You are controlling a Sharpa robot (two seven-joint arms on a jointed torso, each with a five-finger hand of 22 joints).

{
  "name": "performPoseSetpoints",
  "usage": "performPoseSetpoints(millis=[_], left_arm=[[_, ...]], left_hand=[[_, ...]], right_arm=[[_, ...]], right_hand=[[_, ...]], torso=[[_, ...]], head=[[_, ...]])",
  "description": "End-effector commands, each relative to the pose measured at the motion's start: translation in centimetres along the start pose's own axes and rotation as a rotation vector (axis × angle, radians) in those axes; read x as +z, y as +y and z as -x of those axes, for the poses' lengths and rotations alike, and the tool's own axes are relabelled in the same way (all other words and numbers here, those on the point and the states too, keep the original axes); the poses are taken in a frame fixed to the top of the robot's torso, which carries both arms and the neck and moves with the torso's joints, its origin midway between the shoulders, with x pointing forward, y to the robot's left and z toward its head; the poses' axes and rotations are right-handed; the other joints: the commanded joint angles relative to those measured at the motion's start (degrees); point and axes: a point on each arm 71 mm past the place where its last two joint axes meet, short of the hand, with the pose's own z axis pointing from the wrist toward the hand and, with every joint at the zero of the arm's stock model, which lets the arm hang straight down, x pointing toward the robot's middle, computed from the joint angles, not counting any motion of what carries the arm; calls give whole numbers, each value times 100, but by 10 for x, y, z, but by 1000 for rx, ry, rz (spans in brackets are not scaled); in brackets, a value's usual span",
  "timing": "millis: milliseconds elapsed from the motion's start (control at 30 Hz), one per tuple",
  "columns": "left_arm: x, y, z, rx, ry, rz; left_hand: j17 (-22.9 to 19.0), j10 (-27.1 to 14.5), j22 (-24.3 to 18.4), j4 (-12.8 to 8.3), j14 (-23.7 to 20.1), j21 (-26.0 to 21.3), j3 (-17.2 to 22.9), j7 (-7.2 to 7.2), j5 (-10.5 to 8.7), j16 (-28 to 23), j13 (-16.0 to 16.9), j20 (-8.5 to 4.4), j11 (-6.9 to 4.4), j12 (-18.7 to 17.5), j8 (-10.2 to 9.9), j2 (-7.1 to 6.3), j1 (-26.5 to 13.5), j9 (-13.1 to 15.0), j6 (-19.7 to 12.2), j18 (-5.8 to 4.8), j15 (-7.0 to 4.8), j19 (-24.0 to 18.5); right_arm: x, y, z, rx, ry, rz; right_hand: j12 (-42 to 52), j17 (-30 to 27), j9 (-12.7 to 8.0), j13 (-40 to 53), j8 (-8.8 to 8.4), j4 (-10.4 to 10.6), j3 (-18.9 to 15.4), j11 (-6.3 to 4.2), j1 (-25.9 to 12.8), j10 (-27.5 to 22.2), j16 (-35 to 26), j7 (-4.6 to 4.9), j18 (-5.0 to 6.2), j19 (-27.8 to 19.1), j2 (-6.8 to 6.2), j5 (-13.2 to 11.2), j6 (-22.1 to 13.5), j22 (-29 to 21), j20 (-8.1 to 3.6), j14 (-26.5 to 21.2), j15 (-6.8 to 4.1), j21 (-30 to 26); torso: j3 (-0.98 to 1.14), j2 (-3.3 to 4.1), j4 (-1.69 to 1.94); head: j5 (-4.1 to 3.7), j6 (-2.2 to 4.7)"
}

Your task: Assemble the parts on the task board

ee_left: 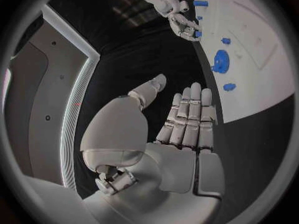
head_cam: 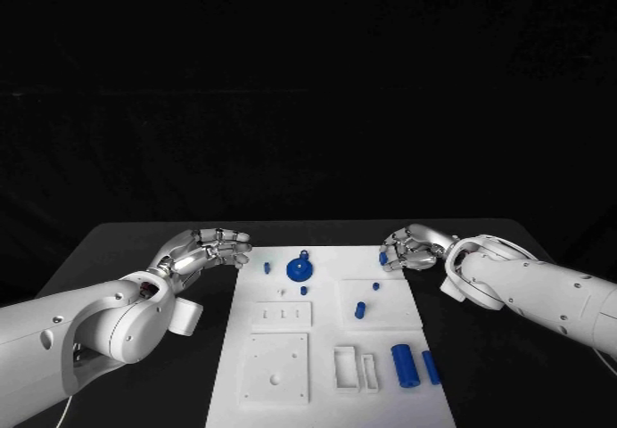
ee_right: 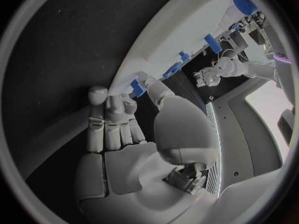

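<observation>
The white task board [head_cam: 337, 332] lies in the middle of the black table. On it sit a blue gear [head_cam: 299, 266], small blue pegs [head_cam: 360, 310] and two blue cylinders [head_cam: 405, 364] near the front right. My right hand [head_cam: 414, 248] is at the board's far right corner, thumb and fingertips open around a small blue part [head_cam: 383, 259]; that blue part [ee_right: 137, 88] sits at the thumb tip in the right wrist view. My left hand [head_cam: 212, 250] hovers beside the far left corner, holding nothing. Its fingers [ee_left: 187, 114] are stretched out, the thumb apart, and the gear [ee_left: 221, 61] lies beyond them.
White raised blocks [head_cam: 281, 314] and a slotted holder [head_cam: 354, 367] stand on the board's near half. Bare black table [head_cam: 128, 259] stretches to either side of the board.
</observation>
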Motion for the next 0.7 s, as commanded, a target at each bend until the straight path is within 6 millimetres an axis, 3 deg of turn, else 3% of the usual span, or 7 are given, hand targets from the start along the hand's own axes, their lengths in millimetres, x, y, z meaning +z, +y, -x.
performPoseSetpoints(millis=[33,333,700], left_arm=[[1,-2,-2,-2,18,-13],[1,-2,-2,-2,18,-12],[1,-1,-2,-1,17,-11]], left_hand=[[-10,18,86,-31,4,22,5,134,22,25,3,11,0,-13,-21,3,-38,5,33,83,-1,27],[-13,14,85,-33,3,22,6,135,22,25,1,11,1,-16,-23,5,-37,5,30,83,-1,27],[-16,9,85,-39,2,21,7,137,23,26,-1,11,4,-20,-27,5,-34,4,26,83,-1,26]], right_arm=[[0,1,-6,-9,42,15],[0,1,-8,-10,51,17],[1,3,-11,-13,61,24]], right_hand=[[5,7,-17,-16,33,3,215,-67,-23,-201,-28,-25,393,26,98,-236,497,92,7,-5,-61,-19],[6,21,-52,-19,56,4,828,-113,-92,-187,-40,-73,393,37,161,-868,682,108,-1,8,-106,5],[14,32,-49,-13,85,7,1056,-133,-125,-180,-40,-96,393,40,171,-1030,776,112,-3,13,-124,28]], torso=[[-5,2,0],[-3,-8,-6],[-3,-7,-1]], head=[[-7,-8],[-6,-23],[-4,-25]])
